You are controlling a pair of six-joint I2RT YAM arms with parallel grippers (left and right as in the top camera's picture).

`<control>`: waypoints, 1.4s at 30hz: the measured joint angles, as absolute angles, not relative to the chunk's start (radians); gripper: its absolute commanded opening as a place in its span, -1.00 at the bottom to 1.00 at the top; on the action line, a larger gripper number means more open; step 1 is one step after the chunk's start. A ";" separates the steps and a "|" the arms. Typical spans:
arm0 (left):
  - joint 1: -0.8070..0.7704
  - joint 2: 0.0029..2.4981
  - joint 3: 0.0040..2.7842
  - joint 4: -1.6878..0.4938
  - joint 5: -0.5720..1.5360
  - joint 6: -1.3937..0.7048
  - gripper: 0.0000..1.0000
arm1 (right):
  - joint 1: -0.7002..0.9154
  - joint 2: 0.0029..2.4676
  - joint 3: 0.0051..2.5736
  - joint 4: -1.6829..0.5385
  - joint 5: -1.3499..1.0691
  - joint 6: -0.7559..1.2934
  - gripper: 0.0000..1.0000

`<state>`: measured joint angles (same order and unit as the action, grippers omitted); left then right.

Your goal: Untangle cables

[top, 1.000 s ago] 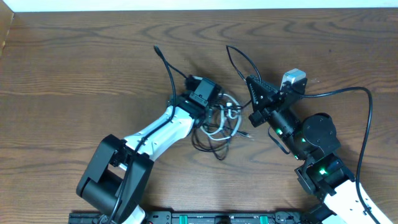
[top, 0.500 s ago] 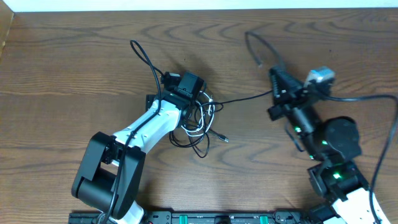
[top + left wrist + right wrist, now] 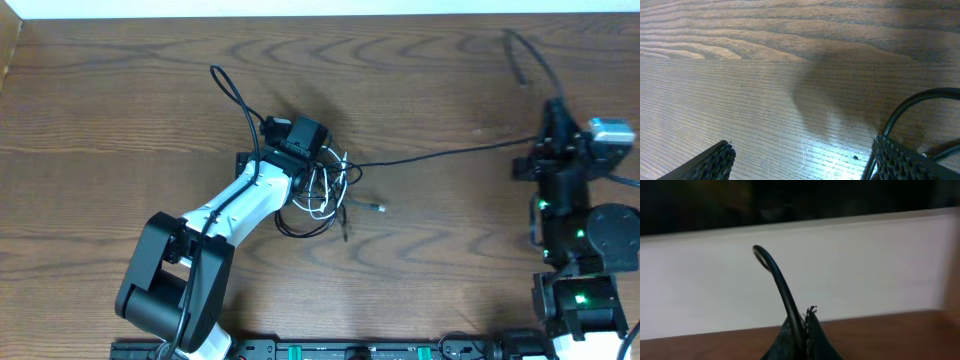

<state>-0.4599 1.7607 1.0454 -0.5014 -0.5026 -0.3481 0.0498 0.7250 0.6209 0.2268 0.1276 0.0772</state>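
Overhead: thin black and white cables (image 3: pixel 322 195) lie looped on the wood-grain tabletop (image 3: pixel 120 110), and one black cord (image 3: pixel 440 155) runs taut to the right gripper (image 3: pixel 555 120). Left wrist: the left gripper (image 3: pixel 800 162) has its ribbed jaws spread apart, released, above wood with black cable at its right finger. Right wrist: the jaws are clenched on the round black cord.

The left arm (image 3: pixel 250 200) is showing white link covers running between black joints above a bulky black base (image 3: pixel 165 290), with a thick black wrist cable (image 3: pixel 232 95) looping off it. The left tool (image 3: pixel 802 167) is wearing black fingers (image 3: pixel 900 160) with knurled, diamond-patterned faces. The right arm (image 3: pixel 575 225) is appearing mostly black, glowing with small green lights (image 3: pixel 578 298) and carrying a pale grey camera block (image 3: pixel 610 132) beside the right tool (image 3: pixel 555 125).
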 measured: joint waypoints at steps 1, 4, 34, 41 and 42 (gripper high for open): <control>-0.460 1.761 1.045 -0.501 -0.502 -0.348 0.77 | 0.029 0.726 0.621 0.217 0.162 0.055 -0.98; -0.461 1.761 1.045 -0.501 -0.498 -0.348 0.77 | -0.044 0.733 0.621 0.201 0.291 -0.015 -0.98; -0.458 1.761 1.045 -0.509 -0.469 -0.363 -0.85 | -0.205 0.966 0.621 0.012 0.050 0.122 0.99; -0.458 1.761 1.045 -0.496 -0.468 -0.362 -0.85 | -0.205 0.968 0.621 0.011 -0.310 0.130 0.98; -0.458 1.761 1.045 -0.493 -0.463 -0.363 -0.85 | -0.205 0.968 0.621 0.011 -0.374 0.137 0.99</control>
<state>-0.4580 1.7607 1.0454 -0.4931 -0.4633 -0.3630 -0.2047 0.9680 0.6209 0.0113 -0.3744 0.1368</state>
